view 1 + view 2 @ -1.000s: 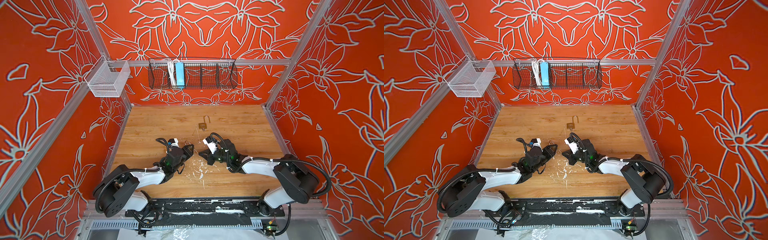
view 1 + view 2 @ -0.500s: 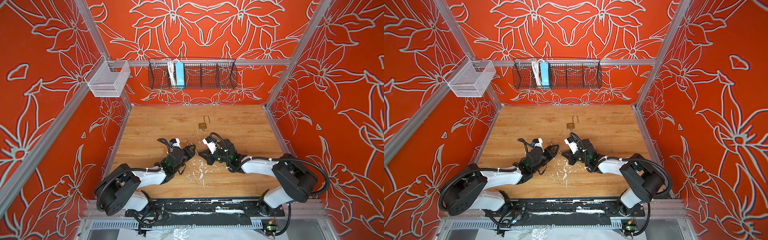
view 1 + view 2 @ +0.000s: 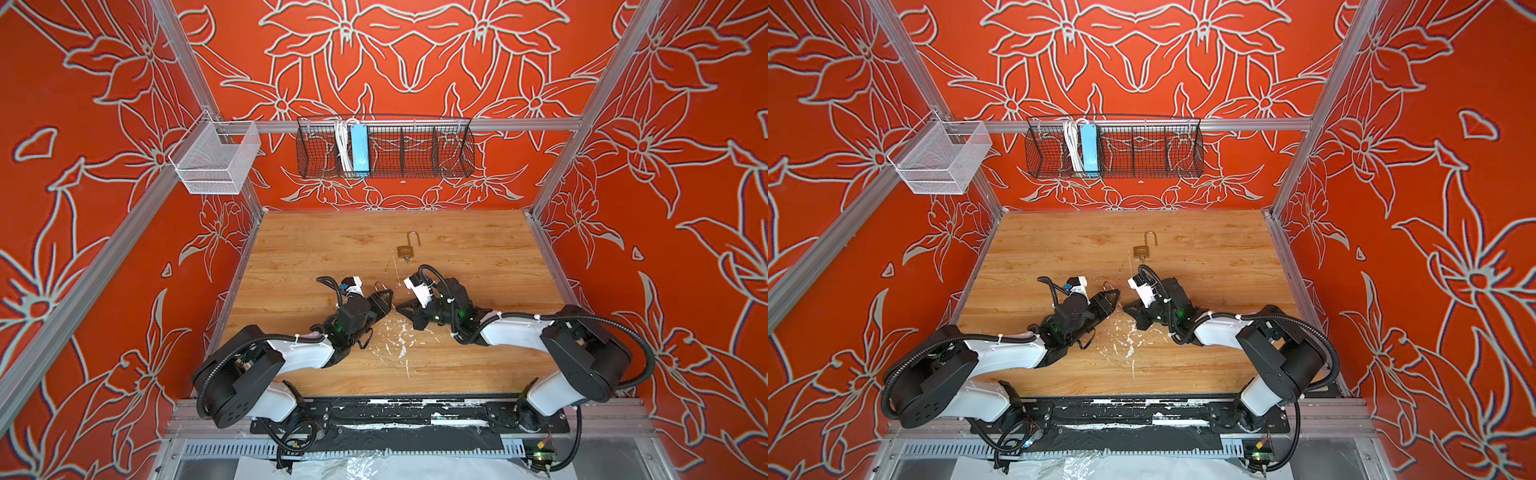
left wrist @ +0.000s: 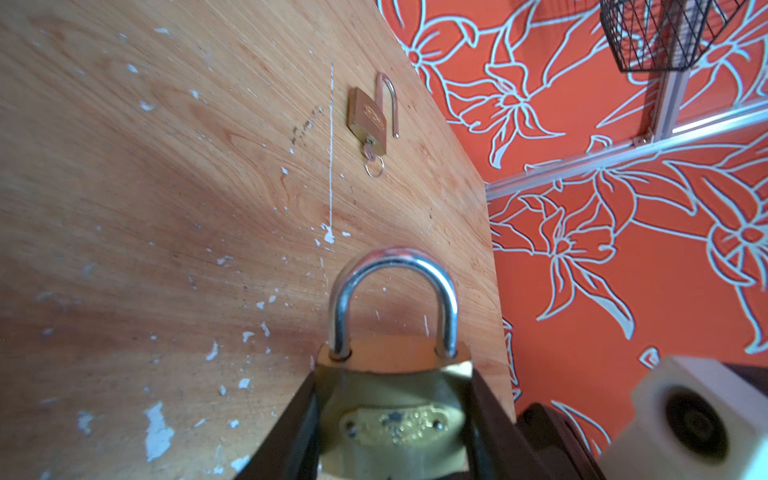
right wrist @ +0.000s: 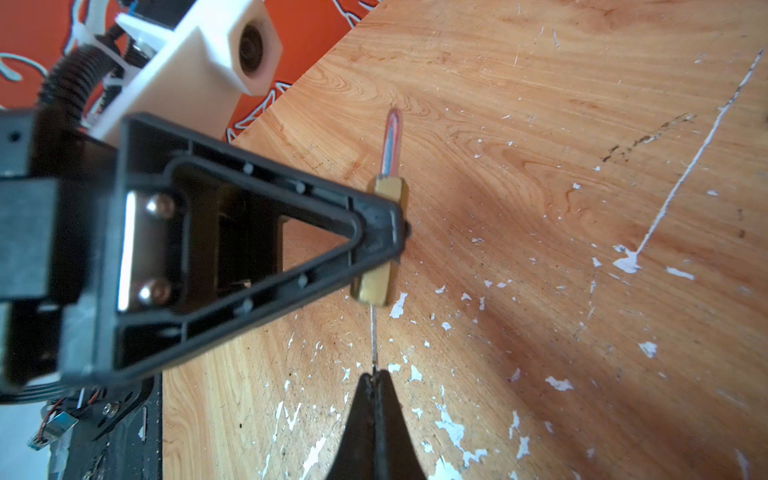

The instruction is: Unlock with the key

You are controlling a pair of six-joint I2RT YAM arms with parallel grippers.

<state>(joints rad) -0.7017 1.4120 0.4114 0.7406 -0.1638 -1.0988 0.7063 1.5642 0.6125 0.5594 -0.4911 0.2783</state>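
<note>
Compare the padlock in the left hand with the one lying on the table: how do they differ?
The held padlock is clamped in the left hand; the table padlock lies flat, untouched. The held padlock's shackle is closed; the table padlock's stands open. Both have brass bodies and metal shackles.

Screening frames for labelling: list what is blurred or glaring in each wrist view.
Left wrist view: held padlock soft, glare on its shackle, open padlock beyond sharp. Right wrist view: left end effector blurred up close, table grain sharper.
</note>
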